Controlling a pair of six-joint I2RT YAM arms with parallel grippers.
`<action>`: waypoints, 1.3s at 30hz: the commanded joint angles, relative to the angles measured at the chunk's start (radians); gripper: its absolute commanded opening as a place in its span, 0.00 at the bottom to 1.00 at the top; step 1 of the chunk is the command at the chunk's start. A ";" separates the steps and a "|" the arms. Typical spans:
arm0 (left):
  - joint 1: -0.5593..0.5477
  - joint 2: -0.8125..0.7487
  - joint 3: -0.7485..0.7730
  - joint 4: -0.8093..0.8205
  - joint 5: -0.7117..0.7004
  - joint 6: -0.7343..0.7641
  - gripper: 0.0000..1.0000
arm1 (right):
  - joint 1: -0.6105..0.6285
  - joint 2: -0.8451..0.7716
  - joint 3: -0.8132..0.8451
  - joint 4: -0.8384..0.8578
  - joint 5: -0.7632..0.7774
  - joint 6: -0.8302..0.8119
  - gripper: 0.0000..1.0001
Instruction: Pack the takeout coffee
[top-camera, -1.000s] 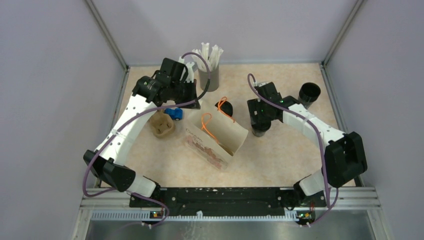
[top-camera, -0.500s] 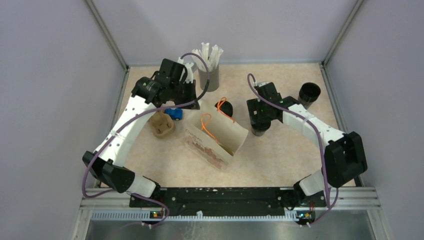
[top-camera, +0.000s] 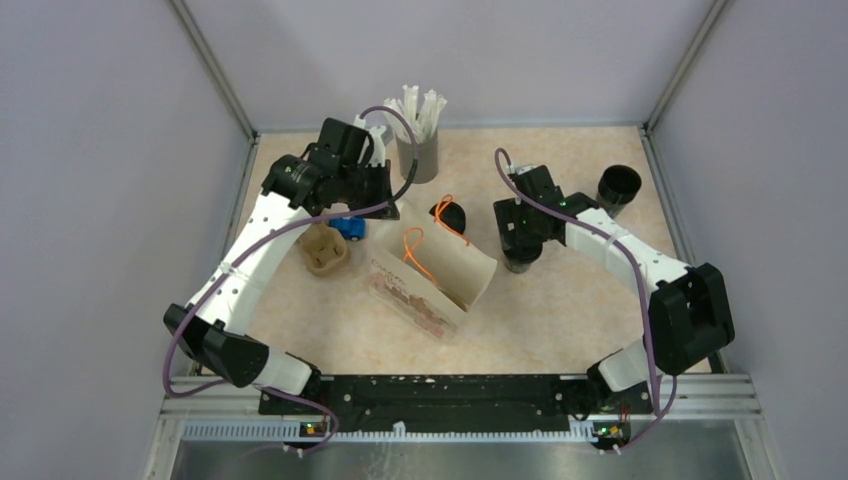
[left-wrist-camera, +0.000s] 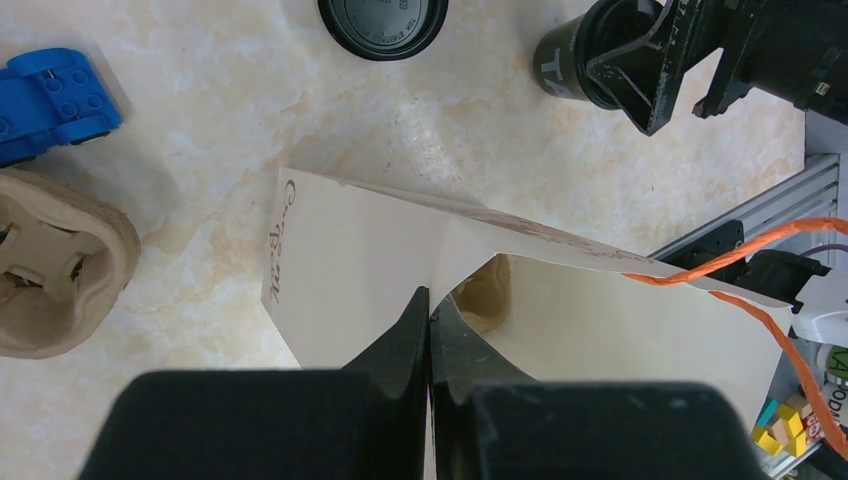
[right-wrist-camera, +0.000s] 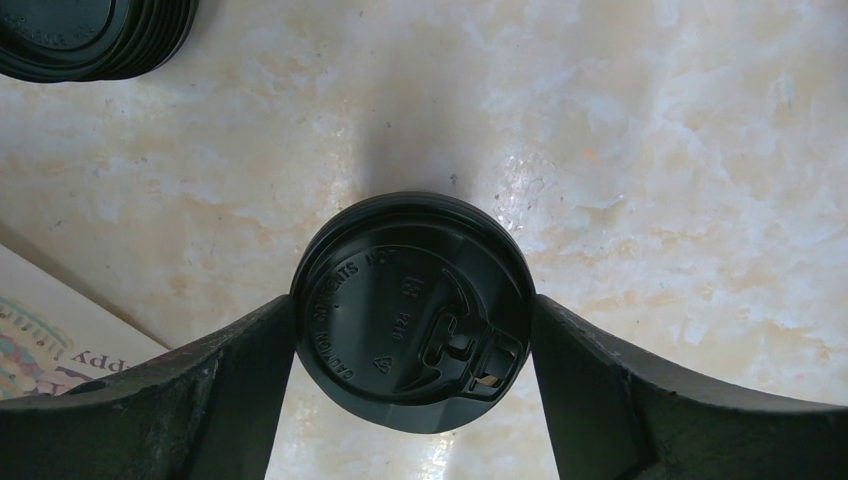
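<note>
Takeout coffee (right-wrist-camera: 410, 300) stands upright on the table (top-camera: 560, 320), lid snapped on, just right of the paper bag (top-camera: 440, 275) and not touching it. The right gripper (top-camera: 520, 250) is down over it. From the wrist view its fingers (right-wrist-camera: 230, 380) bracket the lid rim on both sides but are still open, so I read that as not yet a hold on the takeout coffee. How hard it will squeeze I cannot tell.

Across the way, the left gripper (left-wrist-camera: 429, 320) has its jaws pressed together on the bag's upper edge, propping the mouth open. The orange handles (left-wrist-camera: 720, 265) trail off to the side.

Now, how will this cup handle? Thin disposable wall, I'd judge: light if empty, top-heavy and sloshy if full, and the lid hides which. Too much squeeze on the middle would likely buckle it. The side tapers, so a loose grip could let it slide down through the fingers, and that glossy lid looks slippery. Lifting by the lid alone risks popping it off.

The best hold, I'd say, is on the body just under the rim, where the rolled edge and lid stiffen it. Keep it upright all the way. A loose stack of lids (right-wrist-camera: 90, 35) lies near but apart.
</note>
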 joint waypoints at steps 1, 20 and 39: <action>0.006 -0.042 -0.004 0.037 0.006 -0.009 0.02 | -0.002 -0.011 -0.003 -0.009 0.008 -0.006 0.83; 0.007 -0.083 -0.079 0.162 0.129 -0.137 0.01 | -0.005 -0.034 0.019 -0.054 0.032 -0.023 0.71; -0.055 -0.071 -0.272 0.562 0.110 -0.586 0.00 | -0.163 -0.191 0.234 -0.249 -0.020 -0.053 0.70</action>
